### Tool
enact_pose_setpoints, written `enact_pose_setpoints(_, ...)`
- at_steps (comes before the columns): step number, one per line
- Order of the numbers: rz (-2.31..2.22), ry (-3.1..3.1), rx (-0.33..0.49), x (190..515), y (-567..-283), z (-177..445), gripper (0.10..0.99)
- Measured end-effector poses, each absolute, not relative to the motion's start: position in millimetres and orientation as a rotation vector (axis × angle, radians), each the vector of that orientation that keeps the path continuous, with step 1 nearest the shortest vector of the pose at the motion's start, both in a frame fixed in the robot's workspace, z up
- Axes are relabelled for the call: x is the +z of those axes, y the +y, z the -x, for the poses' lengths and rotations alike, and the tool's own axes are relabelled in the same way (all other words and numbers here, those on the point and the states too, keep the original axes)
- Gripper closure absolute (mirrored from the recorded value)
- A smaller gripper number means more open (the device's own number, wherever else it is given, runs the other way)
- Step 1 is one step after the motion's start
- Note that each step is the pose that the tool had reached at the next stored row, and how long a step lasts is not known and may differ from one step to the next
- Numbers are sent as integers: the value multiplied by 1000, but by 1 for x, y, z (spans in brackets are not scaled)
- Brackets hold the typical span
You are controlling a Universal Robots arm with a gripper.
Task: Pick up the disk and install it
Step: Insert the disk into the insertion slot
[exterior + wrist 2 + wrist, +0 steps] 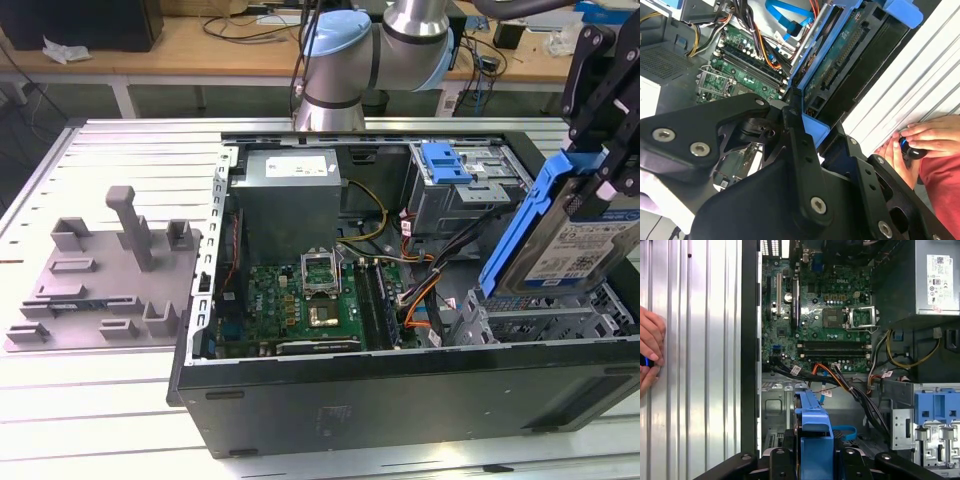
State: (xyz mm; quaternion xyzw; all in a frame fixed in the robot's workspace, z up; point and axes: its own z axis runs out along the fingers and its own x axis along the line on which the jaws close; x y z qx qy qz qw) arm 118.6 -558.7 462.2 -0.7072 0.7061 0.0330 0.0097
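Ribbed metal tabletop [90,400], black case [400,400], blue-railed silver disk [575,245] in black gripper [598,165]

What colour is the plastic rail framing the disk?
Blue. The carrier rail around the disk shows best in the exterior view.

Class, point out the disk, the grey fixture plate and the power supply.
disk [582,250]: exterior view, its label.
grey fixture plate [108,286]: exterior view, flat base.
power supply [290,208]: exterior view, grey side.
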Motion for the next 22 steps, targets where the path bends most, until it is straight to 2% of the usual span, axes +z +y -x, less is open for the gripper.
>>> enact_pose_setpoints(22,2208,2205,103,454,-560,-119,718)
